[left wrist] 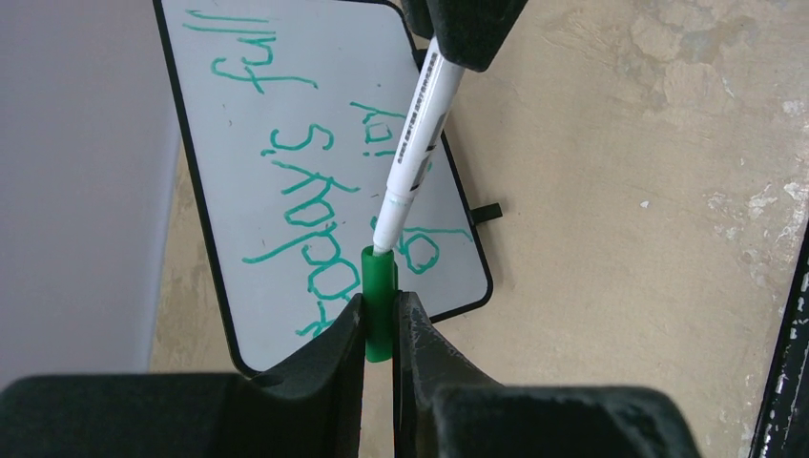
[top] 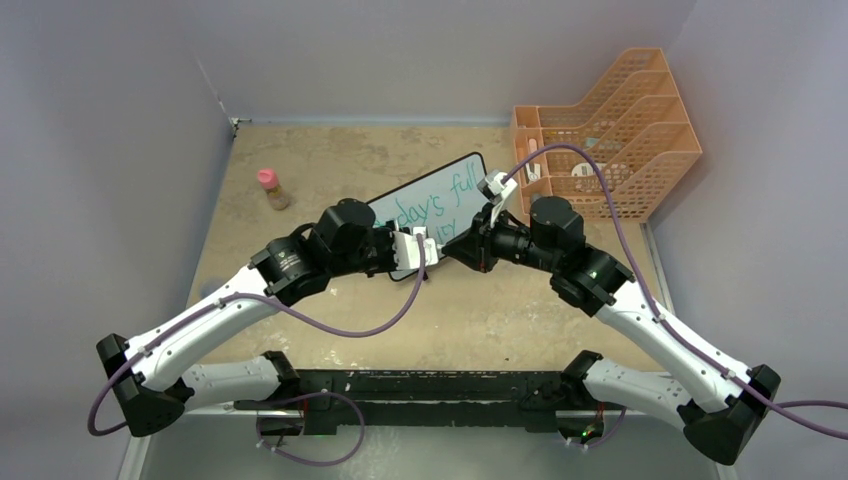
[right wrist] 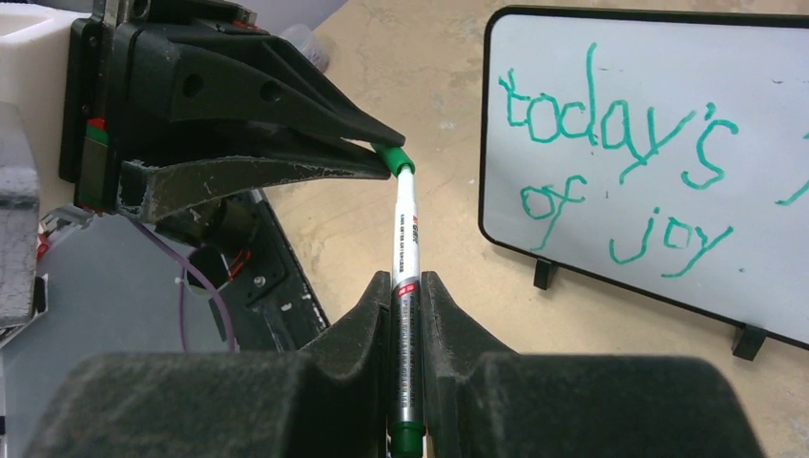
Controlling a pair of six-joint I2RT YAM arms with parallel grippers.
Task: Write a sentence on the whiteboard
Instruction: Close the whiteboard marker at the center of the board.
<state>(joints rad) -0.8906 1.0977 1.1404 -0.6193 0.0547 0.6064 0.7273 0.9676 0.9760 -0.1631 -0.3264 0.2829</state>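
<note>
- Table [top: 330, 160]: tan, worn top. We see both arms reaching in over its middle.
- File rack [top: 620, 130]: orange mesh, far right corner, just right of the board.
- Whiteboard [top: 440, 190] [left wrist: 286, 114] [right wrist: 668, 114]: stands on its short black feet at mid-far table, turned at an angle. Green writing reads "today's full of joy".
- Left gripper [top: 425, 250] [left wrist: 381, 315] [right wrist: 382, 157]: just near of the board, closed tight on a green cap, w/ the jaws pinching its sides.
- Right gripper [top: 455, 250] [right wrist: 408, 286]: tip to tip w/ the left one, clamped narrow on a marker barrel.
- Bottle [top: 272, 188]: small, pink top, upright at far left, well apart from the rest.
- Marker [left wrist: 420, 124] [right wrist: 405, 229]: white barrel, green butt end, one end at the cap's mouth. We can't tell if it's fully seated.
- Cap [left wrist: 379, 296] [right wrist: 393, 157]: green, in line w/ the marker.
</note>
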